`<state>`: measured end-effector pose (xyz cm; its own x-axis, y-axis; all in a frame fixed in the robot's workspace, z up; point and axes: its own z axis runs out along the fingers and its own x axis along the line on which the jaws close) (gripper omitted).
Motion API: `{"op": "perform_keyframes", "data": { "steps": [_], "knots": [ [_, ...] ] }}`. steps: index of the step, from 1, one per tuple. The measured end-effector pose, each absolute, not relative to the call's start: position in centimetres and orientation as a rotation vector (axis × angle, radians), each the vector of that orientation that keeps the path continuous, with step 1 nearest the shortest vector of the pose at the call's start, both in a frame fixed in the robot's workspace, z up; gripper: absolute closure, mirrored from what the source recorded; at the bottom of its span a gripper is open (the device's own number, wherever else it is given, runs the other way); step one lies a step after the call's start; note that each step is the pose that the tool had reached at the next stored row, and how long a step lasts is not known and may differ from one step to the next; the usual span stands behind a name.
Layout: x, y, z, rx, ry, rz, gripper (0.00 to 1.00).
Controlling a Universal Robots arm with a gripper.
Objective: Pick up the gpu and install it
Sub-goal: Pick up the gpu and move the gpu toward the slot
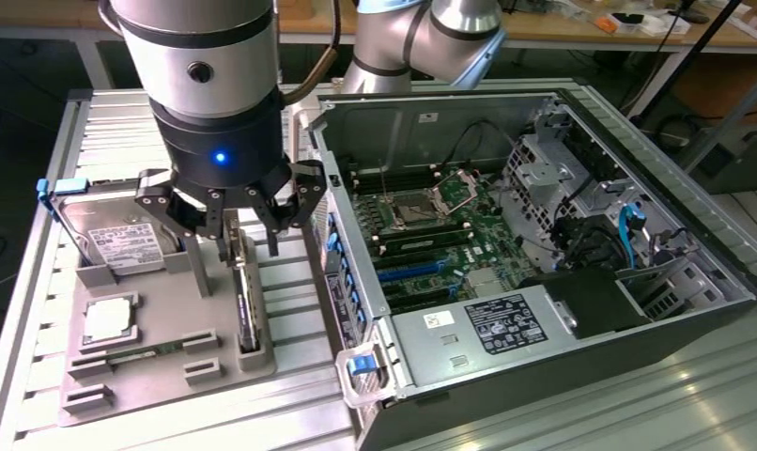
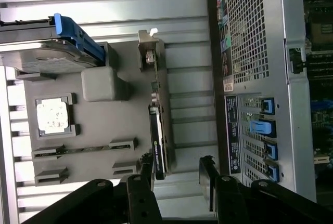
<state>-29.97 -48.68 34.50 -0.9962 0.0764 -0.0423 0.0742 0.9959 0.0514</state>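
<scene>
The gpu (image 1: 244,303) stands on its long edge in a slot of the grey holder tray (image 1: 165,291), just beside the open computer case (image 1: 679,310). In the wrist view the gpu (image 2: 157,130) is edge-on, with its silver bracket (image 2: 149,47) at the far end. My gripper (image 1: 240,240) hangs directly over the card, open, with a finger on either side of its top edge. In the wrist view the gripper (image 2: 177,169) straddles the card's near end; one fingertip (image 2: 147,164) sits close to the card and the other stands well apart. Nothing is held.
The tray also holds a silver hard drive in a blue frame (image 1: 115,240), a processor chip (image 1: 109,319) and a slim memory stick (image 1: 134,357). The motherboard (image 1: 441,235) lies exposed inside the case. The case's rear wall (image 2: 255,52) with blue clips (image 2: 263,127) stands next to the tray.
</scene>
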Motion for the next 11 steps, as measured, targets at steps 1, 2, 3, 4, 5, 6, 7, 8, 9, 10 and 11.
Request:
{"op": "perform_keyframes", "data": {
  "steps": [1, 2, 3, 4, 5, 6, 7, 8, 9, 10, 11],
  "knots": [
    [-29.98, -48.72, 34.46, 0.117, 3.094, 0.077, 0.52],
    [-29.98, -48.76, 34.42, 0.117, 3.094, 0.077, 0.52],
    [-29.99, -48.81, 34.35, 0.117, 3.094, 0.077, 0.52],
    [-30.0, -48.85, 34.31, 0.117, 3.094, 0.077, 0.52],
    [-30.01, -48.9, 34.23, 0.117, 3.094, 0.077, 0.52],
    [-30.02, -48.94, 34.18, 0.117, 3.094, 0.077, 0.52],
    [-30.04, -49.01, 34.09, 0.117, 3.094, 0.077, 0.52],
    [-30.05, -49.07, 34.03, 0.117, 3.094, 0.077, 0.52],
    [-30.08, -49.13, 33.96, 0.117, 3.094, 0.077, 0.52],
    [-30.1, -49.21, 33.86, 0.117, 3.093, 0.077, 0.52],
    [-30.14, -49.29, 33.75, 0.117, 3.093, 0.077, 0.52]
  ]
}}
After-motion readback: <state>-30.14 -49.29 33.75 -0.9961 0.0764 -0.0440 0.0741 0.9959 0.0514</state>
